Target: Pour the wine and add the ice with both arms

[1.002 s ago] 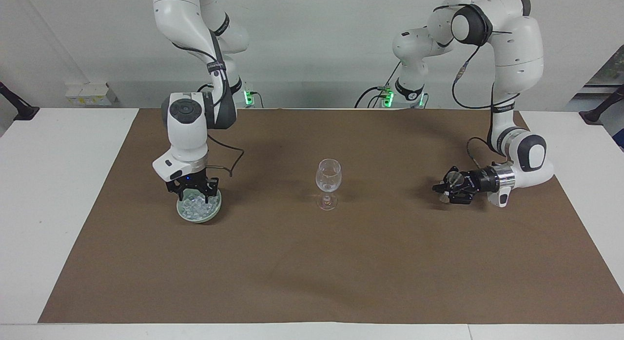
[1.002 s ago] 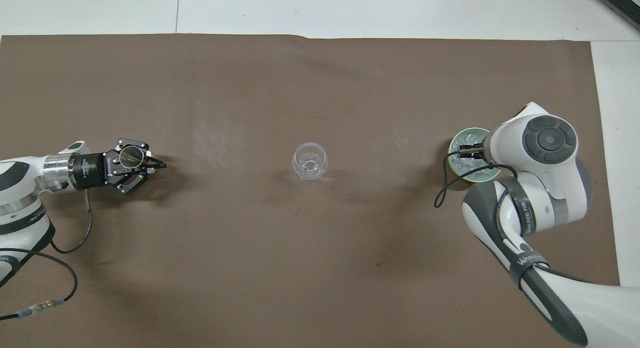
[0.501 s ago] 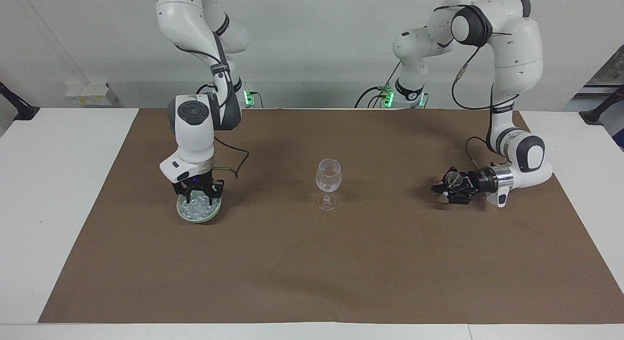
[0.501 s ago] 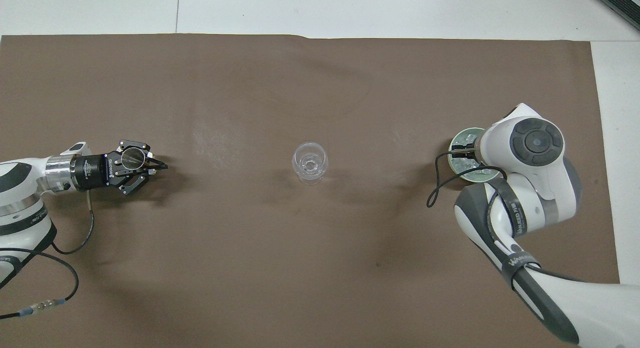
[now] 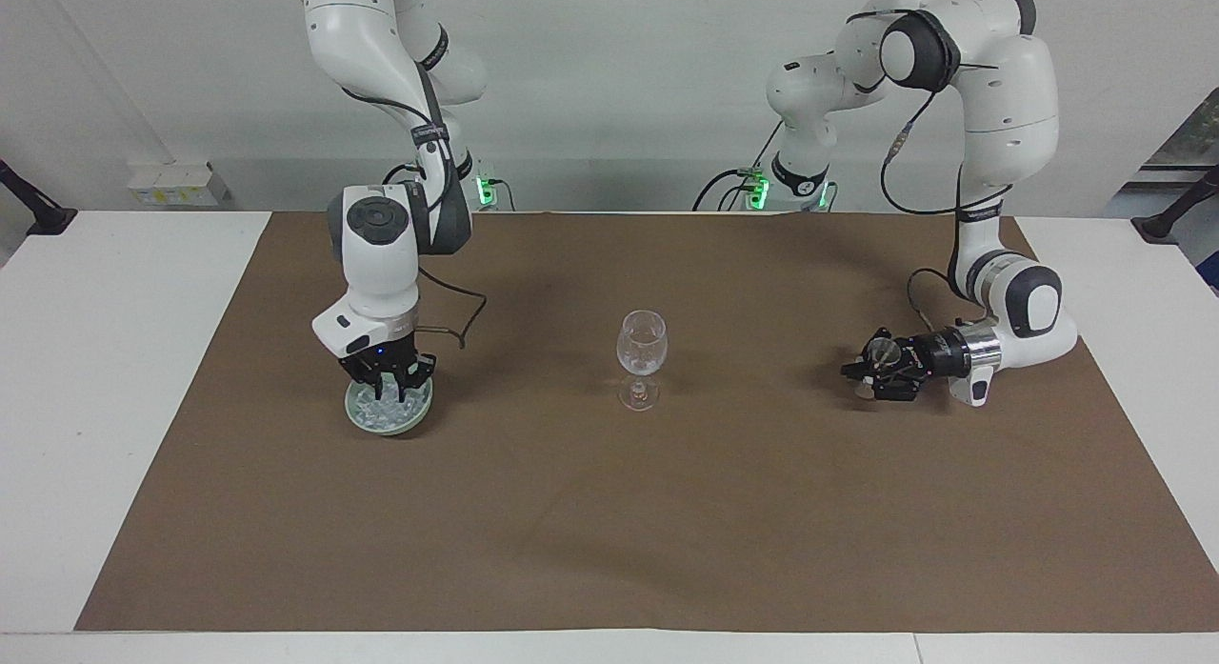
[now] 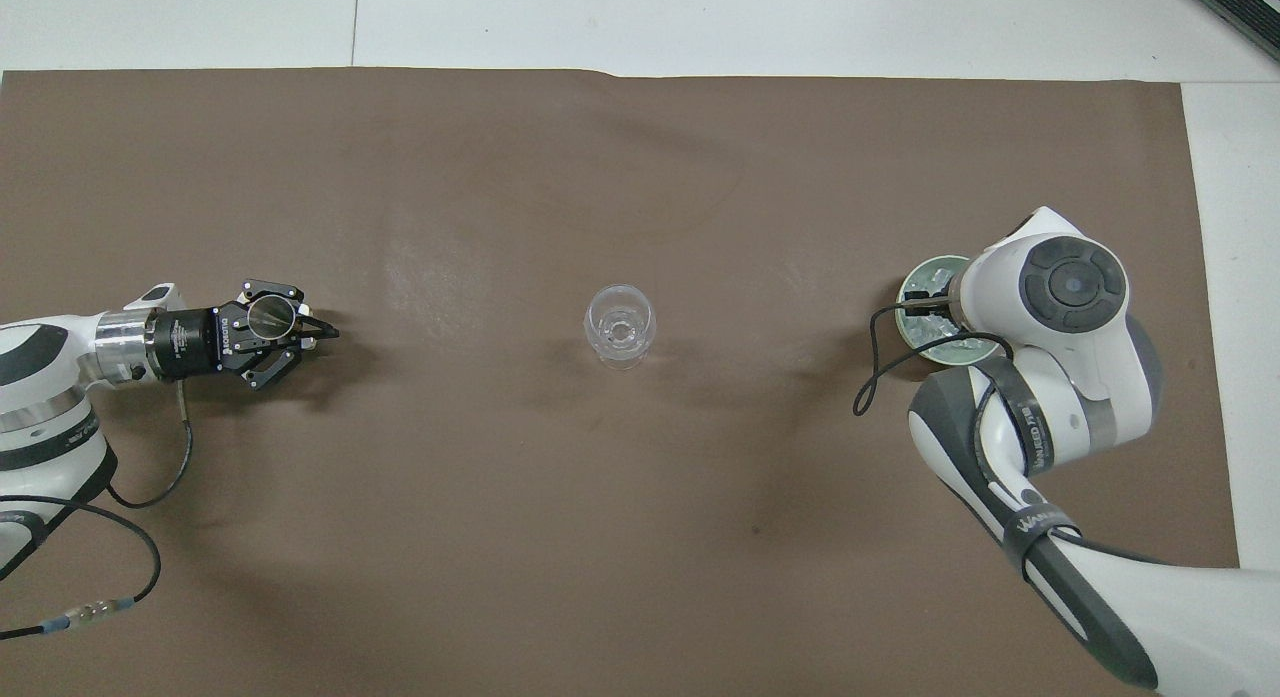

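Observation:
A clear stemmed wine glass (image 5: 641,354) (image 6: 620,325) stands upright at the middle of the brown mat. I cannot tell whether wine is in it. A pale green bowl (image 5: 362,418) (image 6: 965,349) heaped with ice (image 5: 381,412) (image 6: 935,325) sits toward the right arm's end. My right gripper (image 5: 389,393) points straight down into the heap. Its fingertips are still apart among the cubes, closing. My left gripper (image 5: 850,369) (image 6: 328,331) lies level just above the mat toward the left arm's end, pointing at the glass, fingertips meeting.
The brown mat (image 5: 609,550) covers most of the white table (image 5: 95,359). The right arm's wrist (image 6: 1070,287) covers part of the bowl from above. A black cable (image 6: 880,377) loops off the right wrist beside the bowl.
My right gripper's fingers have partly closed in the ice heap, and its wrist has shifted a little over the bowl. My left gripper has crept slightly toward the glass.

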Robot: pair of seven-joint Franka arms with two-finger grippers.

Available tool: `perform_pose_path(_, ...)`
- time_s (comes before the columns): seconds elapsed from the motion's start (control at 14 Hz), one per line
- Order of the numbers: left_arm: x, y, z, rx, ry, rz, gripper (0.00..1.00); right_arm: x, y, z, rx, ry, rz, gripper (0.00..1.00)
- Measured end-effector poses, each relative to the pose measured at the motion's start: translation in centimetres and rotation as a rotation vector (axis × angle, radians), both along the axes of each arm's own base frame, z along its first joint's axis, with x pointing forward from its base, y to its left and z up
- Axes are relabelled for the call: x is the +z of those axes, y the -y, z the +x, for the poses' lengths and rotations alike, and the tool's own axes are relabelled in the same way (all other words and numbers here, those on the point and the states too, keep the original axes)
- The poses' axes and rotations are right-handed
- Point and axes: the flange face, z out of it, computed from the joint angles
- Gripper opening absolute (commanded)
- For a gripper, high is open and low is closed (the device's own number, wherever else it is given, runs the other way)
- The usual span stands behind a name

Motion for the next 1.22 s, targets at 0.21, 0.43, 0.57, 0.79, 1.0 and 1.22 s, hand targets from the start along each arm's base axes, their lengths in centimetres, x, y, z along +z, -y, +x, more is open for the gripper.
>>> perform_pose_path(0.21, -0.1, 0.0, -0.1, 0.001, 0.006, 0.002, 0.05, 0.0, 0.0, 0.0, 0.0, 0.0, 0.0, 0.0)
perform_pose_path(0.43, -0.1, 0.0, -0.1, 0.001, 0.008, 0.003, 0.08, 0.0, 0.0, 0.0, 0.0, 0.001, 0.0, 0.0)
perform_pose_path(0.57, -0.1, -0.1, -0.1, 0.001, 0.01, 0.004, 0.08, 0.2, 0.0, 0.1, 0.0, 0.003, 0.0, 0.0)
perform_pose_path(0.79, -0.2, -0.2, -0.1, 0.003, 0.019, 0.008, 0.08, 0.5, 0.0, 0.2, -0.001, 0.007, 0.0, 0.0)
perform_pose_path(1.0, -1.0, -0.1, -0.3, 0.0, 0.031, 0.008, 0.12, 1.2, 0.1, 0.2, -0.006, 0.004, -0.005, 0.0)
perform_pose_path(1.22, -1.8, -0.2, -0.5, -0.002, 0.031, 0.006, 0.24, 1.6, -0.3, 0.3, -0.002, 0.006, -0.005, 0.0)
